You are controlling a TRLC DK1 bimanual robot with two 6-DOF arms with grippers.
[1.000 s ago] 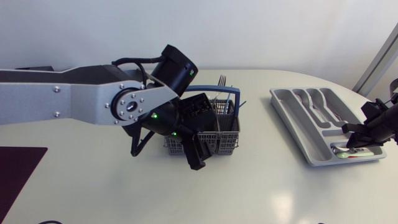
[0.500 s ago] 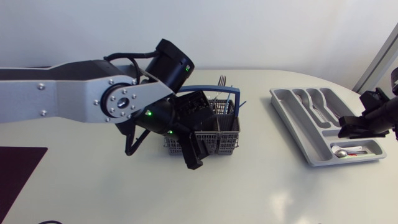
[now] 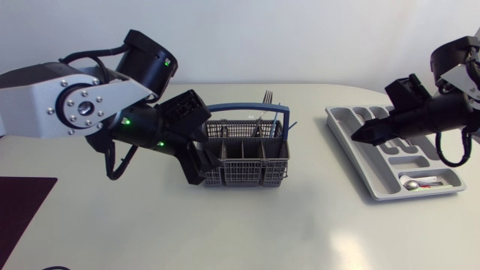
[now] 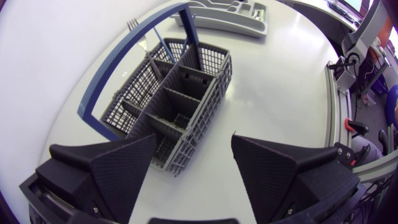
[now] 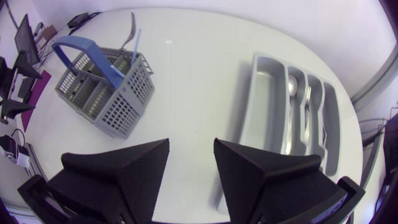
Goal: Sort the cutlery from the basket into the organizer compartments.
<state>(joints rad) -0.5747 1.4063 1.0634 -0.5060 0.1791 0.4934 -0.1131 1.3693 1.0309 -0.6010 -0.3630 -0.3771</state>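
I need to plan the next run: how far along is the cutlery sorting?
Done: spoons lie in the organizer's long compartments, and several small pieces are in its end compartment. In hand: nothing; the left claw is open beside the basket, and the right claw is open near the organizer. Left: a fork and a blue-handled piece stand in the basket.

We see bright, even, diffuse light over the white worktop (image 3: 315,225), with a soft glare patch near its front edge. Shadows are faint and short: one under the basket (image 3: 244,176), another beside the organizer (image 3: 379,178). In both wrist views the worktop's rim bows strongly.
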